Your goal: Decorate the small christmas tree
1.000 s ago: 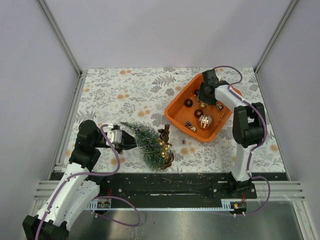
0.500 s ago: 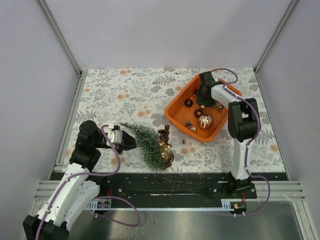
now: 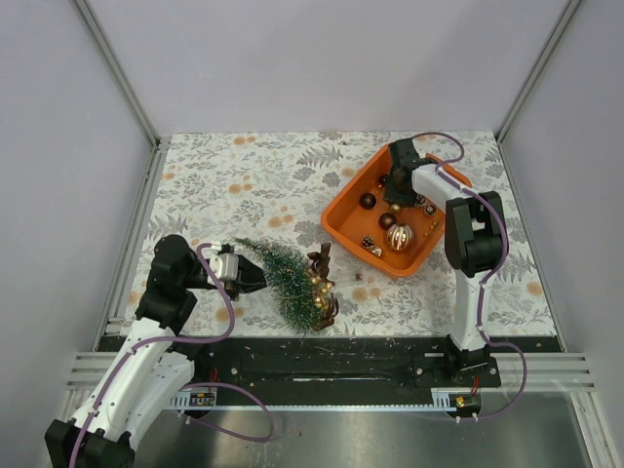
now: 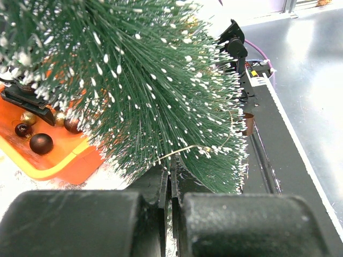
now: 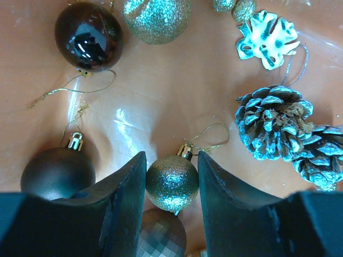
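Floral-print cloth covers the surface (image 3: pixel 244 175), with pale walls around it.

Near side: tree (image 3: pixel 288 278) is tilted above the cloth, tip to the far left and round base toward the near edge. It is a cone of stiff dark green bristles with white-flecked tips. Small gold and brown ornaments (image 3: pixel 322 283) sit against its base end. Left pincer (image 3: pixel 255 281) is fully closed, its tips buried in the bristles at the tree's side.

Far side: orange plastic tub (image 3: pixel 341 219), smooth and glossy. Right pincer (image 5: pixel 171 176) reaches down into it, jaws partway open, and its fingers (image 5: pixel 126 198) flank a gold glitter bauble (image 5: pixel 172 183) resting on the tub floor. Around it lie a glossy dark bauble (image 5: pixel 88 36), a matte brown one (image 5: pixel 56 172) and frosted pine cones (image 5: pixel 276 128).

Versus one second ago: right elbow has swung inward, pincer lower in the tub. Left arm and tree unchanged.
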Controlling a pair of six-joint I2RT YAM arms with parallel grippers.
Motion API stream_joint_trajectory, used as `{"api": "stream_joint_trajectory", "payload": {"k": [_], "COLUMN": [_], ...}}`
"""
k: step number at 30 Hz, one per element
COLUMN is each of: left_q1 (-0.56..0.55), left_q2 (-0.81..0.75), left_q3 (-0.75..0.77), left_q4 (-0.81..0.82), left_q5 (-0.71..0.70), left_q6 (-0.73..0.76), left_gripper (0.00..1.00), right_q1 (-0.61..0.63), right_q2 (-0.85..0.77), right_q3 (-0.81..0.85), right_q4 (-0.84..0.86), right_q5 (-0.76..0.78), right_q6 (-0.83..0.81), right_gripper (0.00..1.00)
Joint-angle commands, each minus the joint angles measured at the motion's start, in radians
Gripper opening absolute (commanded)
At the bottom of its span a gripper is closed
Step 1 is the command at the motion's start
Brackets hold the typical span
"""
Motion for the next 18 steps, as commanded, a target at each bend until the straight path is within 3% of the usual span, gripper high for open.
{"api": "stream_joint_trajectory", "payload": {"k": [1,8,15,18], "left_q1": [0.007,0.009,0.007,0.007], "left_q2": [-0.013,-0.018,-0.016,-0.016], "left_q3": [0.004,0.004,-0.003,-0.005], "left_q4": [0.068,0.07,0.079,0.085], "left_q5": [0.002,0.002,-0.003,-0.006], "left_q6": [-0.001,-0.003,-0.007,-0.01], "left_gripper": [0.0,0.0,0.01,0.01], "right_q1": [-0.005,-0.003,-0.003,-0.003], "right_q2": [-0.133,-0.366,-0.703,-0.81], "right_q3": [0.025,-0.01,-0.223,-0.311], "right_q4": [0.01,0.011,0.09,0.161], "right_q5": [-0.007,-0.164,-0.551,-0.727], "right_q6": [0.001,0.033,0.105,0.214], "right_gripper": [0.33,0.29,0.28,0.27]}}
